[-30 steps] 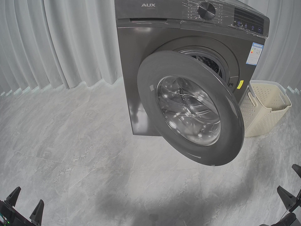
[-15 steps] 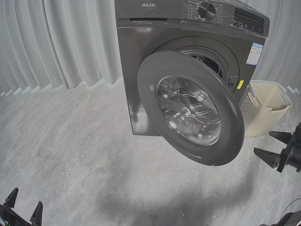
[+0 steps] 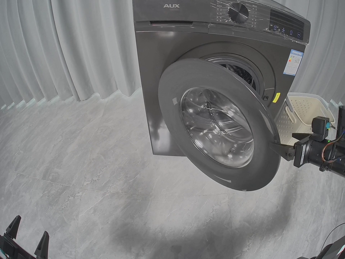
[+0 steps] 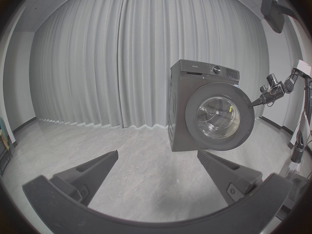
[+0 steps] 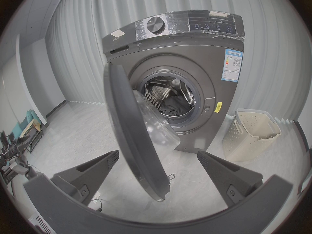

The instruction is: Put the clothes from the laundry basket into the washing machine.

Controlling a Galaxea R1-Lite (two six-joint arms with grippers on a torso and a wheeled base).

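Late in the loading of a dark grey front-loading washing machine (image 3: 201, 40) set before pale pleated curtains (image 3: 72, 36); dark crumpled clothes (image 5: 174, 105) already inside the steel drum, well behind the opening; beside the machine, on the robot's right, a cream perforated plastic laundry basket (image 5: 247, 140), upright on the grey marbled floor (image 3: 90, 144), with no garment visible in the part of its inside on show; bottom of the basket hidden, so emptiness judged likely rather than certain. Round grey door with bulging glass window (image 3: 219, 126) standing partly swung out, free edge toward the robot. Right gripper (image 3: 283, 140) level with that free edge, fingers spread and holding nothing, one fingertip at or touching the rim; from the right wrist, rim of the door between the two spread fingers. Left gripper (image 3: 33, 224) low and well apart from the machine, likewise spread and empty. Appears, then, to leave little beyond the door: transfer of the laundry seemingly done; closing of the door probably the step in hand; not yet shut, not yet latched.
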